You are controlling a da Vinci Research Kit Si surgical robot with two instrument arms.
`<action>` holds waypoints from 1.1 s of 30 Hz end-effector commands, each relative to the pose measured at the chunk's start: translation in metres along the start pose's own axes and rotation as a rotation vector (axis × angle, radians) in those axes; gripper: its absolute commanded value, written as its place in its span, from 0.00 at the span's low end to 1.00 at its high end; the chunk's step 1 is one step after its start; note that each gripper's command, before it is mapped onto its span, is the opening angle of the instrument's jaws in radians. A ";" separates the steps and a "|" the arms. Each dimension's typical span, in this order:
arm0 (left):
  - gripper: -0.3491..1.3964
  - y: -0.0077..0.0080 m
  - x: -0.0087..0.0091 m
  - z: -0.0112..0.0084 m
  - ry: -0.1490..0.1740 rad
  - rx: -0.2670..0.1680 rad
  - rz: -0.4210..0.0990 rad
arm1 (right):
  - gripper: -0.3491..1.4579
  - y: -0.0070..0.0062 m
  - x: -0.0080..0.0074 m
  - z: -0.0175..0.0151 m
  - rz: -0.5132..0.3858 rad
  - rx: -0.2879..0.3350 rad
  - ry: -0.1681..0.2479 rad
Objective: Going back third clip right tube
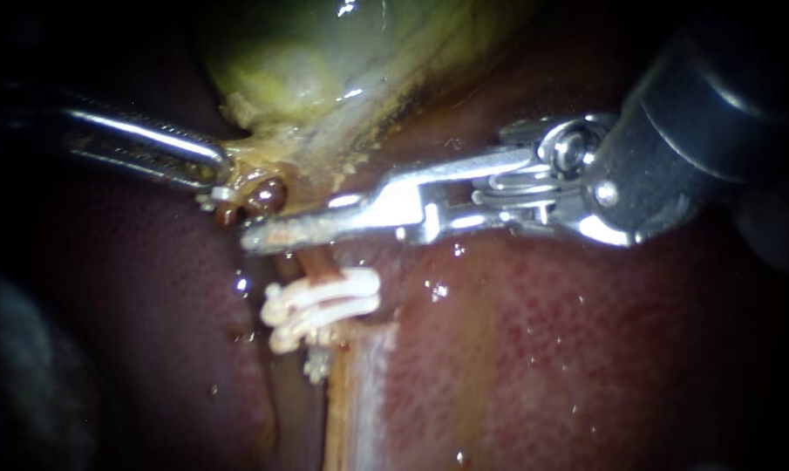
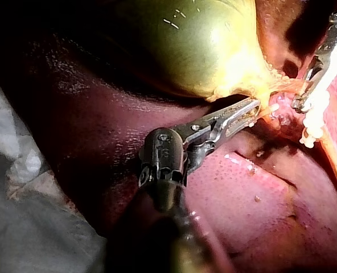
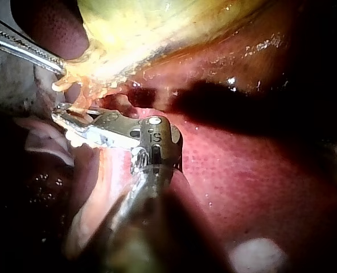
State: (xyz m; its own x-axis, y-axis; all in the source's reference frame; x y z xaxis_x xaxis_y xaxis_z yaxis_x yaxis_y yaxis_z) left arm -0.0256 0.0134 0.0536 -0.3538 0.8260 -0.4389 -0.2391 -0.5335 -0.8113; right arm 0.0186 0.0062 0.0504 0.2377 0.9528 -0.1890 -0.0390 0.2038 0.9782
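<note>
The right instrument reaches in level, its pincer slightly spread and empty, lying across the tube. The white clips sit just beside it. The left instrument slants in, its pincer pinching the gallbladder at the neck.

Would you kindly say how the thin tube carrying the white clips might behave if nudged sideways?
The tube looks thin and soft, so it would probably bend rather than resist. Its wet sheen suggests it may slip off metal. The clips sit crowded together on it, so a hard push might tug them.
</note>
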 end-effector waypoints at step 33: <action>0.00 -0.0001 -0.0002 -0.0003 -0.001 -0.002 0.001 | 0.47 0.0041 -0.0056 -0.0056 -0.691 -0.059 0.051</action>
State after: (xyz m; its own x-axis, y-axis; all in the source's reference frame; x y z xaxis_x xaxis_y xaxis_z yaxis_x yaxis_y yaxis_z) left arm -0.0251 0.0134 0.0537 -0.3550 0.8252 -0.4393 -0.2373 -0.5340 -0.8115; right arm 0.0108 0.0028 0.0550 0.1811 0.5949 -0.7831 0.0601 0.7881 0.6126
